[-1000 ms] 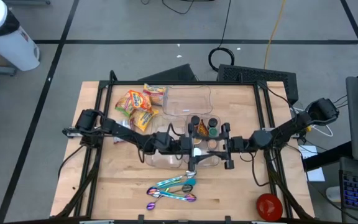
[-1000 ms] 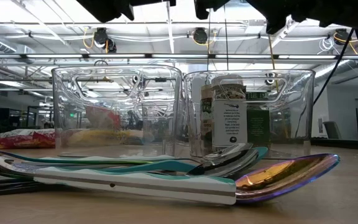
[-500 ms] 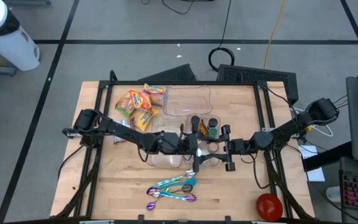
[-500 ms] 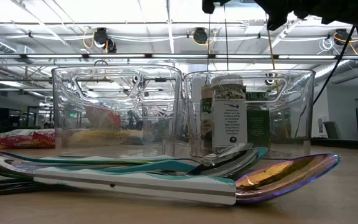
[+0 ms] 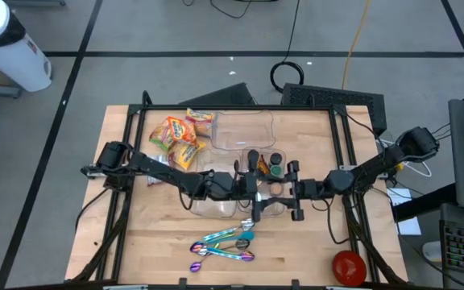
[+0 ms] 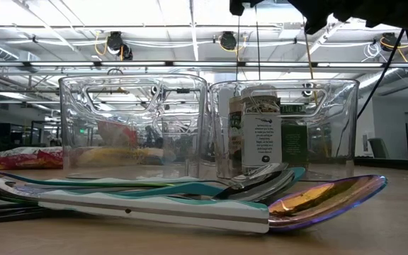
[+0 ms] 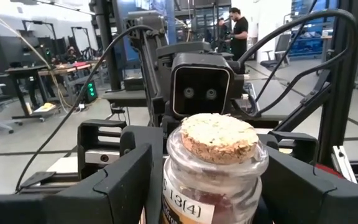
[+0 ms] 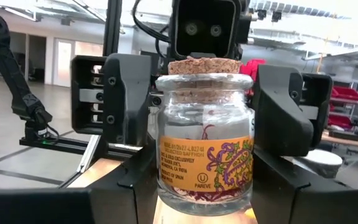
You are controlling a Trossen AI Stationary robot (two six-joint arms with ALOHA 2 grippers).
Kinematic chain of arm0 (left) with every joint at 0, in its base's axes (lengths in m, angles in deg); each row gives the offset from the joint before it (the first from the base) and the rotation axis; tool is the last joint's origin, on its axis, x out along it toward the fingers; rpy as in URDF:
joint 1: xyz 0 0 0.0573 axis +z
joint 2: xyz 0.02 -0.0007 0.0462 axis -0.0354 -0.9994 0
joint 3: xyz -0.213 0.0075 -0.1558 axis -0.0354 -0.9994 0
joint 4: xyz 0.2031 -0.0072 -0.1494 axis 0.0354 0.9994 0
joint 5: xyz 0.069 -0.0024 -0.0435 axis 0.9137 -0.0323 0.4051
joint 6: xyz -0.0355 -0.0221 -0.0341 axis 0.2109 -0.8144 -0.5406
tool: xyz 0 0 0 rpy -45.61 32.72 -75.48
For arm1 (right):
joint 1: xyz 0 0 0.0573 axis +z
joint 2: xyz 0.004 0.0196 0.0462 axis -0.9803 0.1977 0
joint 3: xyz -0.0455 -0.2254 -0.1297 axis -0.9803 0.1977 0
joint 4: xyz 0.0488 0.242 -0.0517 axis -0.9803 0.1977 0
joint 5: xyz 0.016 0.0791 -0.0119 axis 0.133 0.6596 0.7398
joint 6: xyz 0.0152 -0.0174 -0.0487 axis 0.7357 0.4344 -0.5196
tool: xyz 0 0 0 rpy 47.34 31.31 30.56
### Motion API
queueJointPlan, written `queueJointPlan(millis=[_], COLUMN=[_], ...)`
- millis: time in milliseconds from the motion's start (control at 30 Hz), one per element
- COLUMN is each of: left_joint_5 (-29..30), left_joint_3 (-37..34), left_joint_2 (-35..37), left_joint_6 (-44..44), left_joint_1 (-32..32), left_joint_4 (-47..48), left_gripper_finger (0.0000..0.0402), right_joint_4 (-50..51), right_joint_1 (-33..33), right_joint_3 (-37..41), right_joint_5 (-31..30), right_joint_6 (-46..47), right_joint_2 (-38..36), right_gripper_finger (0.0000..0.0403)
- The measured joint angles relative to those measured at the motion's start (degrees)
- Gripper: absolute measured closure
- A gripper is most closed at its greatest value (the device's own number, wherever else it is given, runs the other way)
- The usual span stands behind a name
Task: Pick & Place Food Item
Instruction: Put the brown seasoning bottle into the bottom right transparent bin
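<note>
Seemingly midway through the job, the high view shows the left gripper (image 5: 252, 184) and the right gripper (image 5: 274, 190) meeting nose to nose over the clear bin (image 5: 284, 208) at the table's middle, with snack bags (image 5: 177, 137) lying beyond that bin to the left and spoons (image 5: 225, 245) in front of it. From the low view, one labelled bottle (image 6: 262, 129) already stands inside the bin, while both arms are cut off at the frame's top, so nothing of the grip shows. Looking from the left wrist, a cork-topped jar (image 7: 214, 167) sits between that arm's two fingers (image 7: 114, 183), which are still part open around it. The right wrist view shows the same jar (image 8: 205, 146) flanked by its own fingers (image 8: 281, 112), pressed to the glass. Only the right gripper appears to clasp the jar, likely a handover above the bin; setting it down remains. The right arm bears the weight.
</note>
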Motion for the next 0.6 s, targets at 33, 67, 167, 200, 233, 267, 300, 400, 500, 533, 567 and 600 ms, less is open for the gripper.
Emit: queueJointPlan(millis=[33, 67, 167, 200, 233, 267, 300, 400, 500, 533, 567, 600], left_joint_5=[-0.3, -0.4, -0.4, -0.3, -0.3, -0.3, -0.2, 0.3, 0.6, 0.6, 0.6, 0.7], left_joint_3=[0.0, 0.0, 0.0, 0.0, -0.1, -0.1, -0.1, -0.2, -0.2, -0.2, -0.1, -0.2], left_joint_2=[0.0, 0.0, 0.0, 0.0, 0.0, 0.3, 0.5, 1.6, 3.0, 3.3, 3.4, 3.4], left_joint_6=[0.0, 0.0, 0.0, 0.0, 0.0, -0.1, -0.3, -0.2, -0.2, -0.1, -0.1, -0.2], left_joint_1=[0.0, 0.0, 0.0, 0.0, -0.1, -0.2, -0.3, -1.0, -1.5, -1.6, -1.6, -1.5], left_joint_4=[-0.1, -0.2, -0.3, -0.5, -0.9, -1.2, -1.2, 0.2, 3.6, 4.7, 5.5, 5.5], left_gripper_finger=[0.0131, 0.0131, 0.0131, 0.0131, 0.0131, 0.0131, 0.0131, 0.0131, 0.0131, 0.0131, 0.0131, 0.0131], right_joint_4=[-0.4, -0.7, -0.8, -0.8, -0.7, -0.6, -0.6, -0.9, -1.3, -1.2, -1.1, -1.0], right_joint_1=[0.3, 0.6, 0.8, 0.8, 0.7, 0.7, 0.7, 0.7, 0.8, 0.8, 0.8, 0.8], right_joint_3=[0.0, 0.0, 0.0, 0.0, 0.0, 0.0, 0.0, -0.2, -0.2, -0.2, -0.2, -0.2], right_joint_5=[0.0, 0.0, -0.1, -0.1, -0.1, -0.1, 0.0, 0.3, 0.7, 0.7, 0.6, 0.5], right_joint_6=[-0.5, -1.0, -1.6, -1.6, -1.4, -1.2, -1.1, -1.1, -1.1, -1.0, -1.0, -1.0], right_joint_2=[0.0, 0.0, 0.0, 0.0, 0.0, 0.0, 0.0, 0.0, 0.0, 0.0, 0.0, 0.0], right_gripper_finger=[0.0225, 0.0225, 0.0225, 0.0225, 0.0225, 0.0225, 0.0225, 0.0225, 0.0225, 0.0225, 0.0225, 0.0225])
